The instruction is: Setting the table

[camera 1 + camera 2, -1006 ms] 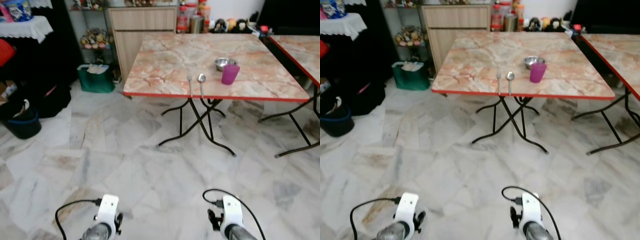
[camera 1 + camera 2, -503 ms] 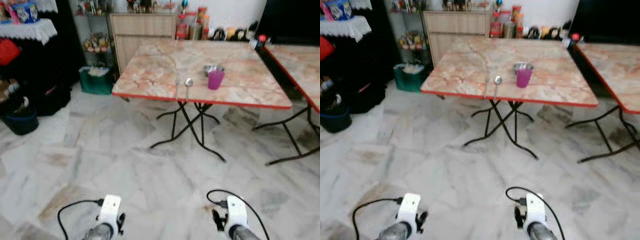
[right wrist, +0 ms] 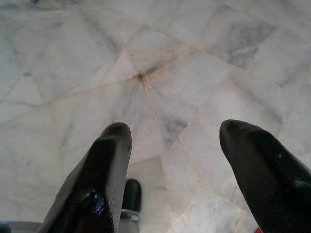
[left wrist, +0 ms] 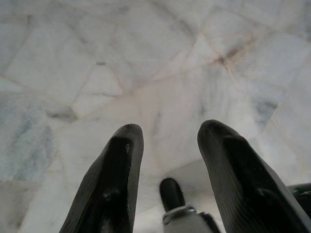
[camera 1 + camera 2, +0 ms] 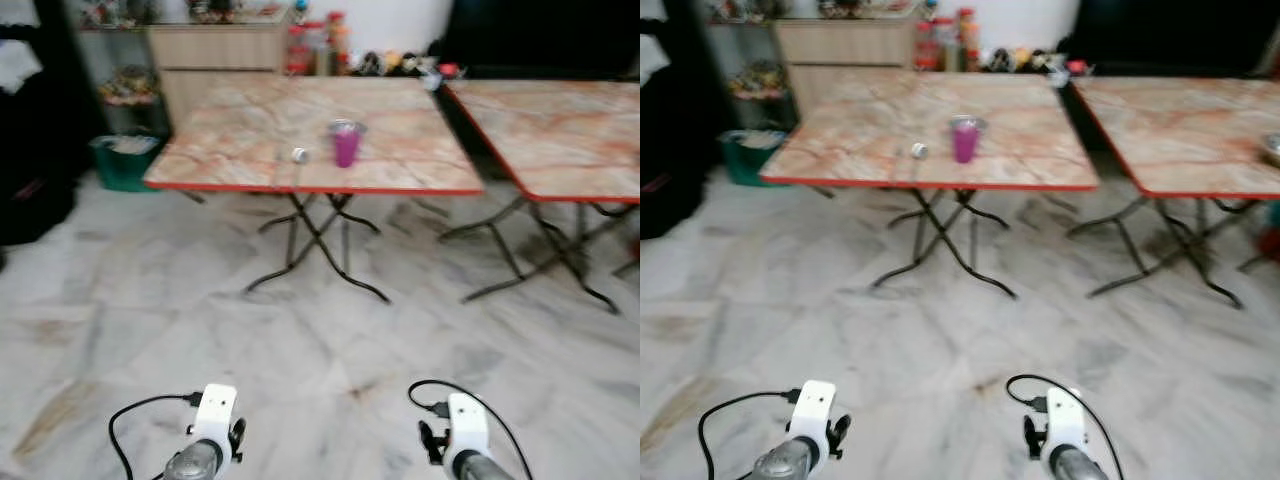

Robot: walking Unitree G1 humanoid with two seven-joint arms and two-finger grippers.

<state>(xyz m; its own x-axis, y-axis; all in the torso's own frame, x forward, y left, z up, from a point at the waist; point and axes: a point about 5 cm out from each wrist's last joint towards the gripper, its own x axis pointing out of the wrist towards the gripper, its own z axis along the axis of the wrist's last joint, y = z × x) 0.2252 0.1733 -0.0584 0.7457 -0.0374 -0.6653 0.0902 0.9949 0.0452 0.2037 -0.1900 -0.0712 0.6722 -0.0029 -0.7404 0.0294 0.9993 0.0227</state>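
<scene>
Standing on the marble table (image 5: 240,130) — purple cup (image 5: 346,148), no legible writing.

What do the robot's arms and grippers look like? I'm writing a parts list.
Each silver arm ends in a white wrist block with a looping black cable, left arm and right arm. The left gripper and right gripper each have two long, glossy black fingers with rounded tips.

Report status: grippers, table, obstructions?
Left gripper and right gripper open, empty, hanging over floor. Cup and spoon on table ahead.
</scene>
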